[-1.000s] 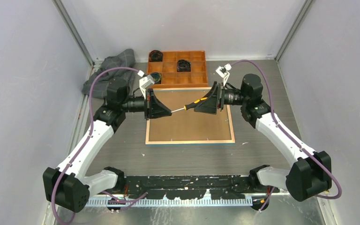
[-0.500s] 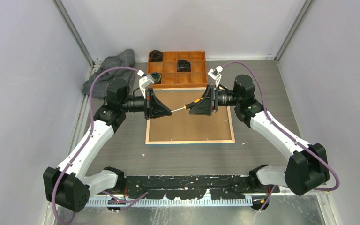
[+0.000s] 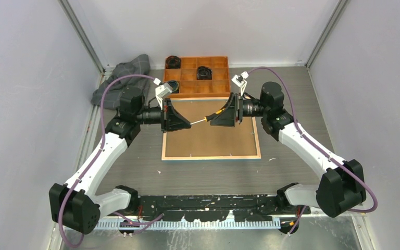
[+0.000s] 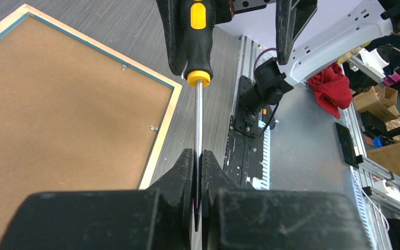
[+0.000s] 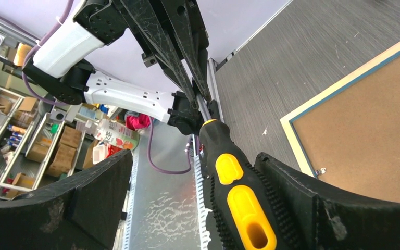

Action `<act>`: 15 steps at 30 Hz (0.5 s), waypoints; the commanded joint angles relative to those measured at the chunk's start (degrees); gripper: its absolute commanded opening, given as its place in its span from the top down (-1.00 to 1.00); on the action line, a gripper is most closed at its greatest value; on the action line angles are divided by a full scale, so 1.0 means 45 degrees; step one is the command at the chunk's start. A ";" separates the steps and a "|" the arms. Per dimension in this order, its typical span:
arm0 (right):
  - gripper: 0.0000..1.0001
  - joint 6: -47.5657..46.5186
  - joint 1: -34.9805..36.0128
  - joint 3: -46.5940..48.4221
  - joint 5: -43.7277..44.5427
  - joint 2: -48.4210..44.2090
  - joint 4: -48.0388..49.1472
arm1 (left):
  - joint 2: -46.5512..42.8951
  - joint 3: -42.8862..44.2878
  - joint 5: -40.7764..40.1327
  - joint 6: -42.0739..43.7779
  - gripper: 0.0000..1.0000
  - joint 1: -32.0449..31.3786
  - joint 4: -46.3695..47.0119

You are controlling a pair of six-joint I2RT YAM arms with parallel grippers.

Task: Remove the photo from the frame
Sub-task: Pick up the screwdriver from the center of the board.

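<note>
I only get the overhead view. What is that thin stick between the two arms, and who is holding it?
Observer: A screwdriver. The left wrist view shows the left gripper shut on its metal shaft.
Visitor: And the other arm?
Observer: The right gripper is open, fingers either side of the black-and-yellow handle, a wide gap on one side.
Visitor: What fastens the frame's back?
Observer: Small metal clips along its inner edge.

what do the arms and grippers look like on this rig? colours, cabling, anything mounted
Matching pair: left arm and right arm have white link shells and black joint housings. A purple cable loops along each. The left gripper and right gripper have black wedge-shaped fingers with textured inner faces. A white camera mount sits at each wrist.
</note>
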 commanded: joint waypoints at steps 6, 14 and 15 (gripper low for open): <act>-0.83 -0.0030 -0.0184 0.0690 0.0319 -0.0478 0.0279 | -0.0117 -0.0049 0.0409 0.0240 0.99 0.0059 0.0520; -0.75 0.0321 0.0008 0.0463 0.0368 -0.0394 0.0828 | -0.0029 -0.0038 0.0420 0.0240 0.99 0.0060 0.0511; -0.74 0.0331 0.0052 0.0454 0.0363 -0.0391 0.0856 | -0.0020 -0.0040 0.0418 0.0240 0.99 0.0059 0.0509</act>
